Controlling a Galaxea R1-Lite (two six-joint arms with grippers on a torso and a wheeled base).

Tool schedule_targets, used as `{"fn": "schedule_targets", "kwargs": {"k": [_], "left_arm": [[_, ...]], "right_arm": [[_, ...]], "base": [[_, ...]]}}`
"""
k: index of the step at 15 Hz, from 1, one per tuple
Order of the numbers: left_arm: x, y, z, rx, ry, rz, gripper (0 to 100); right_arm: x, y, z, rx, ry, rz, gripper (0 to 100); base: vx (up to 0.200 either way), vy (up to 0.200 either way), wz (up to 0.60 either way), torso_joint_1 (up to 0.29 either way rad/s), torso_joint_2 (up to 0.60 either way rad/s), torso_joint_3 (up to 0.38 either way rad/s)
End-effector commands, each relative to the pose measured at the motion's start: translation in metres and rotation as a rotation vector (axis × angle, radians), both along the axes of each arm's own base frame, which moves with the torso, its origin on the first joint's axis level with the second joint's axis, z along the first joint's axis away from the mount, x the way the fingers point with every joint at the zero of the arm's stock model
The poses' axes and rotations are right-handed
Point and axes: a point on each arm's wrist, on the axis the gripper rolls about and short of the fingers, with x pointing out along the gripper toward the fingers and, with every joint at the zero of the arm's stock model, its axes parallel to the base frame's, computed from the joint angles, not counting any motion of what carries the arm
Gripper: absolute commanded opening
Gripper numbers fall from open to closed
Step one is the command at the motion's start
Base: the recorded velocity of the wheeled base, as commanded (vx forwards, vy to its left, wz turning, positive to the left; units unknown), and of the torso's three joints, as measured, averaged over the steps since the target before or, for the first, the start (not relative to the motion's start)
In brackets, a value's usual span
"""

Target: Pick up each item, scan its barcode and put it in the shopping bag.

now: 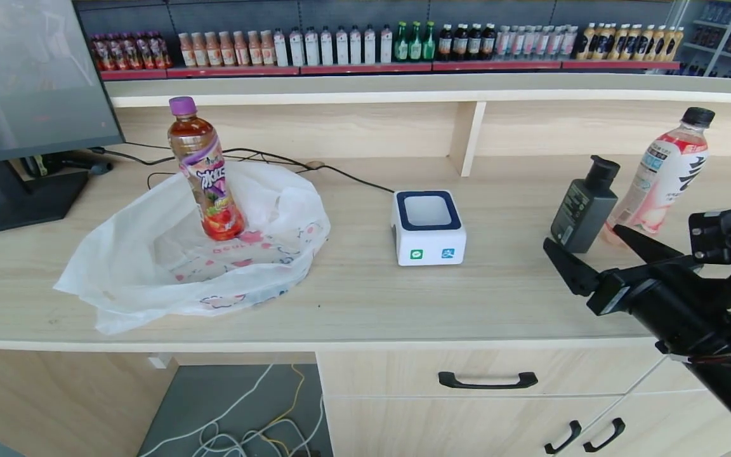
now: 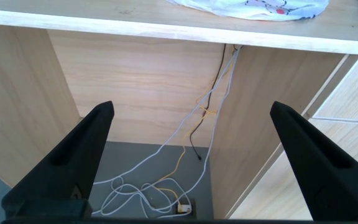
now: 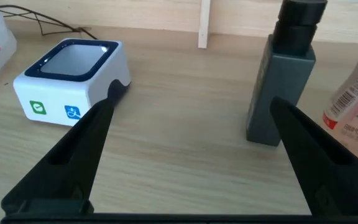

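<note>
Grey bottle [image 1: 583, 208] upright, cap up.

There are three bottles (red drink [image 1: 207, 178], pink drink [image 1: 660, 174], dark pump bottle [image 1: 583, 206]). One scanner [image 1: 428, 227], one bag [image 1: 124, 254], one monitor [image 1: 29, 76].

Frame edge cuts off the pink bottle [image 3: 357, 99].

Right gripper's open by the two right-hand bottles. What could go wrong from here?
1. The grey bottle and pink bottle stand close together; the right gripper closing on one may topple the other.
2. The tea bottle stands upright in the bag; another item could knock it over.
3. The left gripper sits below the counter; rising, it could hit the edge.
</note>
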Motion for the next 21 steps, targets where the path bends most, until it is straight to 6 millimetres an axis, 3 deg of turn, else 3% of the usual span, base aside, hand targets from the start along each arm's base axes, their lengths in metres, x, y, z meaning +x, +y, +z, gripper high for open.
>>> {"fn": "schedule_targets", "kwargs": {"k": [1,11,16,21], "left_arm": [[0.0,0.0,0.0,-0.001,0.0,0.001,100],[0.0,0.0,0.0,-0.001,0.0,0.001,100],[0.0,0.0,0.0,-0.001,0.0,-0.001,100],[0.0,0.0,0.0,0.0,0.0,-0.001,100]], "right_arm": [[-0.008,-0.013,0.003,0.006,-0.012,-0.046,100],[-0.012,-0.014,-0.002,0.021,0.018,-0.042,100],[-0.013,-0.008,-0.002,0.019,0.018,-0.011,100],[0.005,-0.003,0.0,0.018,0.0,-0.011,100]], "base": [[0.0,0.0,0.0,0.0,0.0,0.0],[0.0,-0.18,0.0,0.002,0.0,0.001],[0.0,0.0,0.0,0.0,0.0,0.0],[0.0,0.0,0.0,0.0,0.0,0.0]]}}
